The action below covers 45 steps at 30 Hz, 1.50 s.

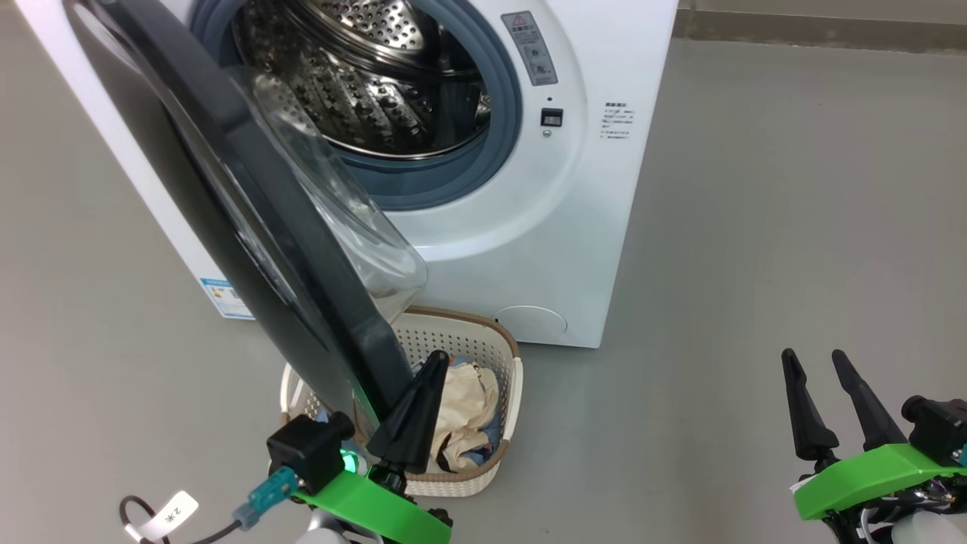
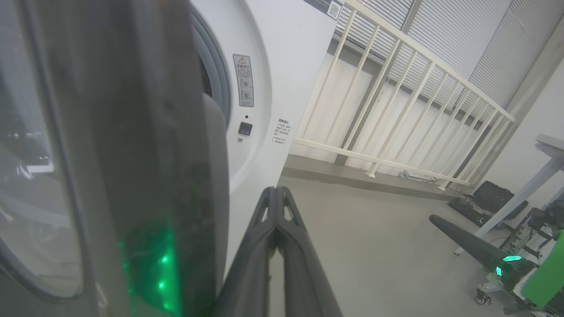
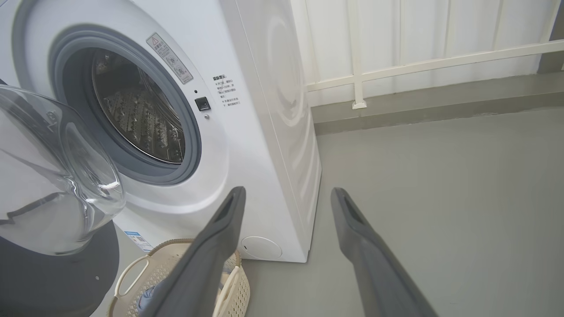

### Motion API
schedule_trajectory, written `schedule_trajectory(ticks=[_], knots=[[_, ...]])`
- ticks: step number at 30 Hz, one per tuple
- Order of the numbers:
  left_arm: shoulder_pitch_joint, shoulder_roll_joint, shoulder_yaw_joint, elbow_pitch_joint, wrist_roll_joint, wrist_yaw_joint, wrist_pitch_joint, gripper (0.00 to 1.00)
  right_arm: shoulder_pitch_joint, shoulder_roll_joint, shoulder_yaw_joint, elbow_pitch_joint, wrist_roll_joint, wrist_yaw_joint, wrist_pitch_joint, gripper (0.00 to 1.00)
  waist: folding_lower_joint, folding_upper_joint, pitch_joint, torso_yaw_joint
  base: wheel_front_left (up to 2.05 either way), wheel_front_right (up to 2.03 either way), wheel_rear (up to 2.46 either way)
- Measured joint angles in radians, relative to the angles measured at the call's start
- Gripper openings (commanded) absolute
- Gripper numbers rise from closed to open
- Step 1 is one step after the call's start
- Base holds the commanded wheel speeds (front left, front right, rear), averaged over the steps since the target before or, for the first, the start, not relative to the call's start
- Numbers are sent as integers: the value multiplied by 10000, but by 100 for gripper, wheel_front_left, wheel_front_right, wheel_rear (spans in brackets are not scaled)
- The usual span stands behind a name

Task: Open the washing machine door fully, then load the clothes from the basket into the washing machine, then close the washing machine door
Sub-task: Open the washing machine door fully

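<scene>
The washing machine (image 1: 574,189) stands with its steel drum (image 1: 363,83) exposed. Its black washing machine door (image 1: 249,227) with the clear glass bowl (image 3: 53,176) hangs partly open, over the basket (image 1: 502,340). The cream basket sits on the floor in front of the machine and holds the clothes (image 1: 468,408), cream on top and blue beneath. My left gripper (image 1: 437,361) is shut and empty, with its fingers (image 2: 275,211) close against the inner side of the door's lower edge (image 2: 132,132). My right gripper (image 1: 814,359) hangs open and empty to the right, well away from the machine (image 3: 246,110).
Bare grey floor (image 1: 755,227) spreads right of the machine. A white railing (image 2: 396,88) runs along the wall behind it. A black case (image 2: 493,198) and a table leg stand far off to the right. A tagged cable (image 1: 170,514) hangs from my left wrist.
</scene>
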Motion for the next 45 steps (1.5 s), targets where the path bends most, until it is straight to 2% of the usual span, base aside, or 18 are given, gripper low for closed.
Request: schedule_trajectory(ticks=[22, 36, 45], knots=[[286, -174, 222, -107, 278, -238, 0, 0, -16, -75, -44, -81, -29, 0, 0, 100, 0, 1, 102, 1044, 0, 0, 0], [814, -98, 591, -727, 765, 219, 0, 0, -35, -270, -96, -134, -274, 0, 0, 100, 0, 0, 243, 1970, 0, 0, 0], [1214, 198, 1089, -1035, 895, 541, -27, 0, -32, -272, -107, -136, -278, 0, 0, 100, 0, 0, 226, 2453, 0, 0, 0]])
